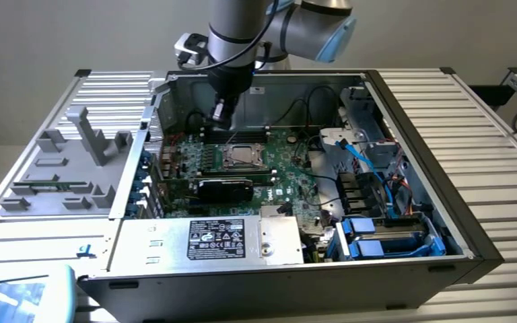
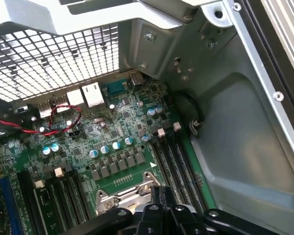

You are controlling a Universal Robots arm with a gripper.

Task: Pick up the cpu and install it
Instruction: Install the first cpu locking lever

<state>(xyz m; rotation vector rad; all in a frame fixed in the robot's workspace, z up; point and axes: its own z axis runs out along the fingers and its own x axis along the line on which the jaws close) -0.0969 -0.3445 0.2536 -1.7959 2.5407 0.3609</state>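
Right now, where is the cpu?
In the exterior view, the cpu sits at the middle of the green motherboard, just in front of the memory slots, with the gripper hanging close above those slots.

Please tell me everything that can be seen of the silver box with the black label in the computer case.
The silver box looks like bare sheet metal, long and flat-topped, with two small slots in its top. A black label with white print lies on it. It sits level inside the open case, along the wall nearest the exterior camera, beside the green motherboard.
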